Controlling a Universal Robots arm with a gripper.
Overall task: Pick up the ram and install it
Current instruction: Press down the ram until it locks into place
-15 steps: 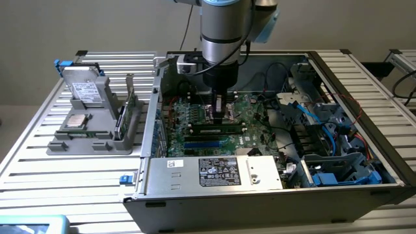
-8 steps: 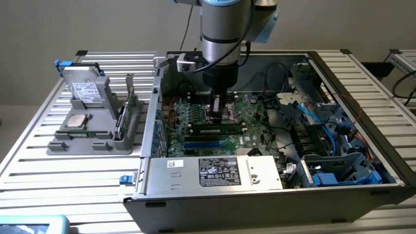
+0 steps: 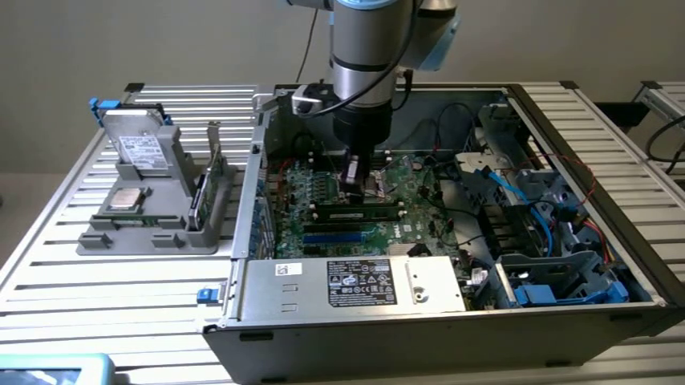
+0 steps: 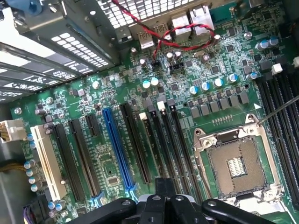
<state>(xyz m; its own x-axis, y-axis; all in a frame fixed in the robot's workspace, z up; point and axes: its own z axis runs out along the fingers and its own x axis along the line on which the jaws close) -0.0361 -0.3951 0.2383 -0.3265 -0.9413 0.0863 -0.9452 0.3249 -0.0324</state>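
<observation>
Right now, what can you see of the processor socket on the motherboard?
The processor socket is square, with a silvery metal frame around a dark field of contacts and a small pale patch at the centre. It is empty and lies flat on the green motherboard, with long black slots on both sides.

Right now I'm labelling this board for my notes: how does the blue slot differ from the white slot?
The blue slot is slim and longer; the white slot is wider and shorter. The blue slot lies between black slots; the white slot ends the row. Both are empty and run parallel on the green motherboard.
</observation>
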